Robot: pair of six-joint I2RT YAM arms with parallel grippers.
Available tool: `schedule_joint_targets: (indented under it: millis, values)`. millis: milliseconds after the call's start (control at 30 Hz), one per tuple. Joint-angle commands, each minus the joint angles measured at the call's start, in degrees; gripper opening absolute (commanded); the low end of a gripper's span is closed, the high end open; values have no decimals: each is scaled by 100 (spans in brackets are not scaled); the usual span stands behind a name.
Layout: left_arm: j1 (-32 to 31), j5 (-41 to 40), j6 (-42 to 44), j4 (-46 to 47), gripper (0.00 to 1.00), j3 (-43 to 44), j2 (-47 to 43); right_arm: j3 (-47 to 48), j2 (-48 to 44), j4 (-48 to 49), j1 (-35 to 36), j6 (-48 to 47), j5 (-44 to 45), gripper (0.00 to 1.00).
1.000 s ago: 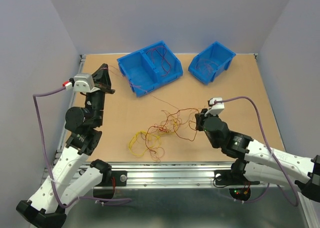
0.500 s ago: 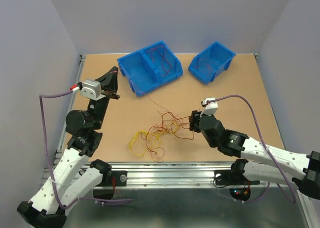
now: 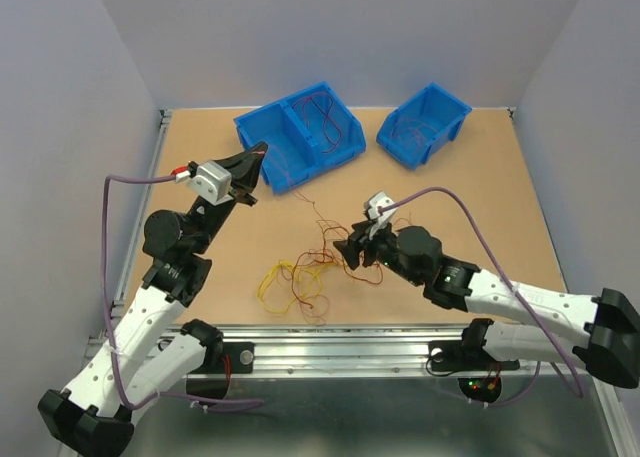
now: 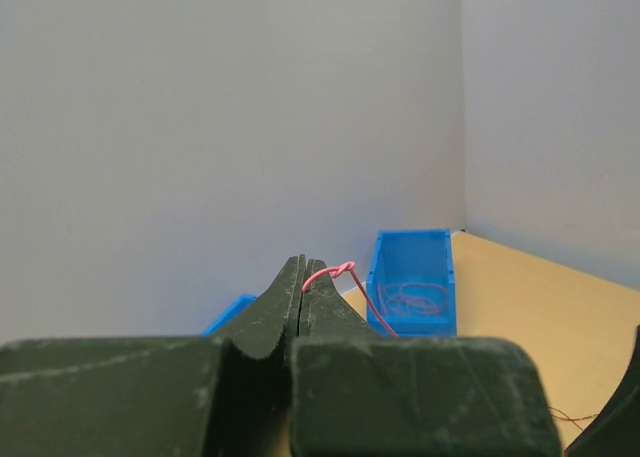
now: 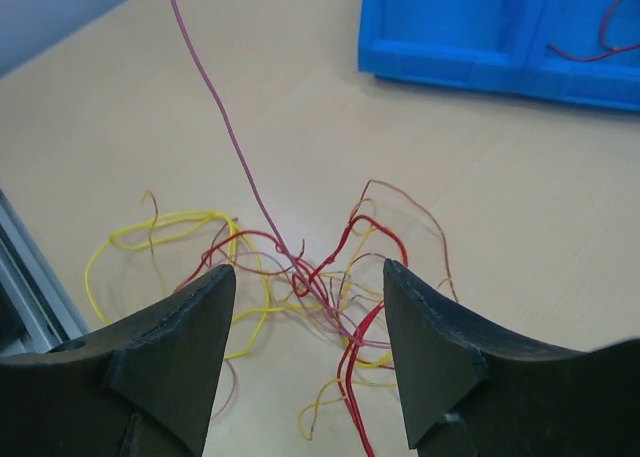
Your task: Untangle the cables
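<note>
The cables [image 3: 318,260] lie as a loose red, yellow and orange tangle on the table's near middle, with yellow loops [image 3: 280,282] at its left. My left gripper [image 3: 256,158] is raised near the big bin and shut on the end of one pink-red strand [image 4: 345,273]. That strand [image 5: 226,122] runs down into the tangle [image 5: 322,289]. My right gripper [image 3: 350,247] hovers low over the tangle's right part. Its jaws [image 5: 308,269] stand open on either side of the knot, holding nothing.
A large divided blue bin [image 3: 300,132] at the back middle and a smaller blue bin [image 3: 423,124] to its right each hold a few red strands. Grey walls enclose the table. A metal rail [image 3: 330,337] runs along the near edge.
My left gripper has swung right toward the big bin, pulling the strand along. My right gripper has opened, let go, and moved left over the tangle.
</note>
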Motion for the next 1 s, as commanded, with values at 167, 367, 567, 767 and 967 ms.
schedule_joint_targets:
  millis: [167, 367, 567, 767, 967]
  values:
    - [24, -7, 80, 340, 0, -11, -260, 918, 1279, 497, 45, -514, -771, 56]
    - [24, -490, 80, 331, 0, 6, -260, 892, 1218, 506, 45, -452, -640, 28]
    - [33, -1027, 63, 331, 0, 76, 38, 882, 770, 330, 45, -311, -569, 1]
    - [24, 43, 54, 358, 0, 85, 951, 1812, 277, -117, 45, -303, -666, 0]
    - [24, 511, -17, 244, 0, 305, 1682, 4579, 1058, -864, 45, -505, -639, 1]
